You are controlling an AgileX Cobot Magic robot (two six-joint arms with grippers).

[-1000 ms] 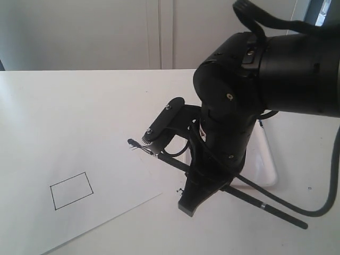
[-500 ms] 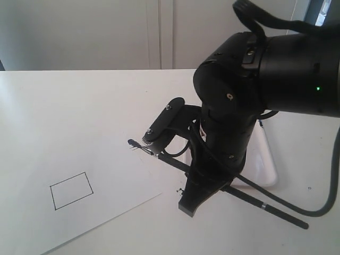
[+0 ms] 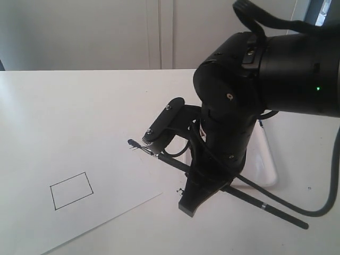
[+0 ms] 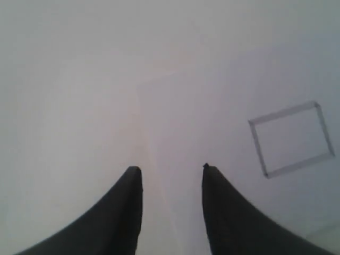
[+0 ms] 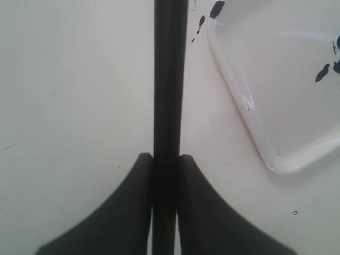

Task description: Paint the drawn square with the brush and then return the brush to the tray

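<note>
A large black robot arm is filling the upper right of the exterior view, its wrist bending down toward a white table (image 3: 319, 164). The right gripper (image 5: 166, 158) is pinching the brush (image 3: 281, 214) by its thin black handle, jaws pressed tight against both sides. The brush is slanting from the lower right up toward the centre, its dark bristle tip sitting over a white paper sheet (image 3: 106, 159); whether the tip is touching the paper is hard to judge. The drawn square (image 3: 71, 190) is lying at the lower left, well apart from the tip, its inside white. The tray (image 5: 249, 106) is lying just beside the gripped handle, with dark paint flecks. The left gripper (image 4: 171, 169) is hanging over the paper, jaws apart and holding nothing.
</note>
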